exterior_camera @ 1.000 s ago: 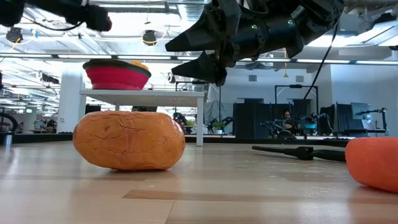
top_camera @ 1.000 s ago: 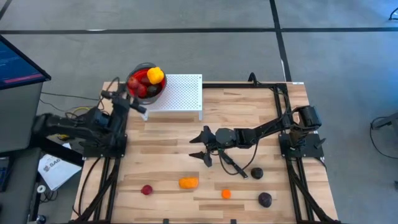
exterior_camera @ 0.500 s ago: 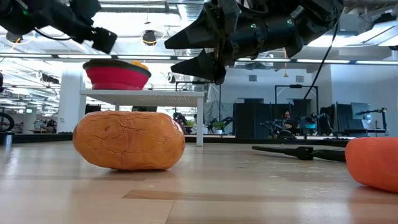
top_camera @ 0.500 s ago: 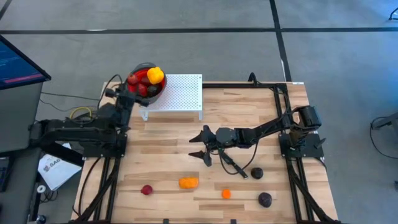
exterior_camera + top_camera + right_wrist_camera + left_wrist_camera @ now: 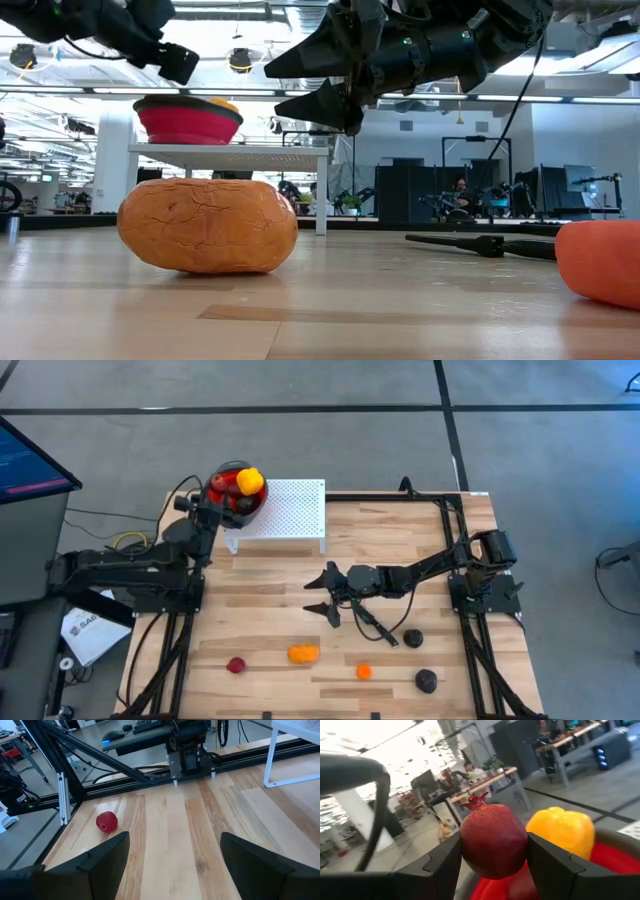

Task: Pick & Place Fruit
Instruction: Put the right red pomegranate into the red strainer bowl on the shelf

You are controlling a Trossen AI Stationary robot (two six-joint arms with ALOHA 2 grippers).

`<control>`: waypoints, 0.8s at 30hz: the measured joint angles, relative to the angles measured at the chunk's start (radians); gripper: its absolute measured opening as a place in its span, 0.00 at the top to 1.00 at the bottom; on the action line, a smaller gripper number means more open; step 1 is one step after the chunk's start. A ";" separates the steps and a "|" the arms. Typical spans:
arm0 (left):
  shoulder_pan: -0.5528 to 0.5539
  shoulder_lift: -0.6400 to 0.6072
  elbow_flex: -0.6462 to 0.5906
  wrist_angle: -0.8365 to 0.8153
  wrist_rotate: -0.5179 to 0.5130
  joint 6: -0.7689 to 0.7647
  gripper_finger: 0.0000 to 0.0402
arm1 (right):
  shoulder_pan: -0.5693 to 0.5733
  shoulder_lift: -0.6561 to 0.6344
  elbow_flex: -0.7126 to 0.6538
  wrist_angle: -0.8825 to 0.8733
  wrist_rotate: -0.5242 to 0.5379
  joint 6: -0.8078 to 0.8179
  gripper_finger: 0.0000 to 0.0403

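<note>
Moved nearer the red colander (image 5: 236,493) on the white rack (image 5: 290,510): left hand (image 5: 492,865), clamped on a dark red pomegranate (image 5: 493,841). Right hand (image 5: 322,596) spread, empty above wooden surface (image 5: 400,540). Best released low over the pile, avoiding roll-off.

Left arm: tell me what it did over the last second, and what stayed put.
The left gripper, jaws shut on a dark red pomegranate, shifted slightly at the rim of the red colander and still hangs there. The pomegranate is not yet released. The right gripper kept hovering open over mid-table; the fruit on the table did not move.
</note>
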 joint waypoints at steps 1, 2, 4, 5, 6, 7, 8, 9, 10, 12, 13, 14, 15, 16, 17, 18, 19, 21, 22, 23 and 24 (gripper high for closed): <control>0.013 0.000 0.021 -0.063 0.028 -0.042 0.50 | 0.000 0.000 0.000 0.001 0.000 0.000 0.24; 0.030 0.000 0.045 -0.132 0.067 -0.092 0.50 | 0.000 0.000 0.000 0.002 0.000 0.000 0.24; 0.079 0.000 0.093 -0.280 0.169 -0.220 0.50 | 0.000 0.000 0.000 0.002 0.000 0.006 0.24; 0.110 0.000 0.113 -0.354 0.229 -0.278 0.50 | 0.000 0.000 0.000 0.002 0.000 0.010 0.24; 0.145 0.000 0.128 -0.411 0.282 -0.329 0.50 | 0.000 0.000 0.000 0.002 0.000 0.015 0.24; 0.183 0.000 0.139 -0.453 0.330 -0.366 0.50 | 0.000 0.000 0.000 0.002 0.000 0.017 0.24; 0.217 0.000 0.142 -0.475 0.362 -0.389 0.50 | 0.000 0.000 0.000 0.002 0.000 0.018 0.24; 0.248 0.000 0.143 -0.492 0.384 -0.407 0.50 | 0.001 0.000 0.000 0.002 0.000 0.018 0.24; 0.278 0.000 0.143 -0.509 0.402 -0.417 0.50 | 0.002 0.000 0.000 0.002 0.000 0.018 0.24; 0.330 0.000 0.143 -0.523 0.462 -0.441 0.50 | 0.002 0.000 0.000 0.002 0.000 0.018 0.24; 0.354 0.000 0.143 -0.523 0.502 -0.456 0.50 | 0.002 0.000 0.000 0.002 0.000 0.018 0.24; 0.377 0.000 0.142 -0.524 0.548 -0.471 0.50 | 0.002 0.000 0.000 0.002 0.000 0.018 0.24; 0.397 0.002 0.143 -0.524 0.591 -0.491 0.50 | 0.002 0.000 0.000 0.002 0.000 0.018 0.24; 0.416 0.003 0.143 -0.526 0.624 -0.505 0.50 | 0.002 0.000 0.000 0.002 0.000 0.018 0.24; 0.434 0.002 0.143 -0.531 0.646 -0.520 0.50 | 0.002 0.000 0.000 0.002 0.000 0.018 0.24; 0.449 0.002 0.143 -0.536 0.660 -0.535 0.49 | 0.002 0.000 0.000 0.002 0.000 0.018 0.24; 0.463 0.002 0.143 -0.540 0.673 -0.542 0.49 | 0.002 0.000 0.000 0.002 0.000 0.018 0.24; 0.483 0.004 0.143 -0.563 0.689 -0.545 0.46 | 0.002 0.000 0.000 0.002 0.000 0.018 0.24; 0.490 0.007 0.143 -0.578 0.690 -0.548 0.45 | 0.002 0.000 0.000 0.002 0.000 0.018 0.24; 0.496 0.010 0.142 -0.593 0.690 -0.552 0.43 | 0.002 0.000 0.000 0.002 0.000 0.018 0.24; 0.503 0.011 0.142 -0.610 0.690 -0.560 0.42 | 0.002 0.000 0.000 0.002 0.000 0.018 0.24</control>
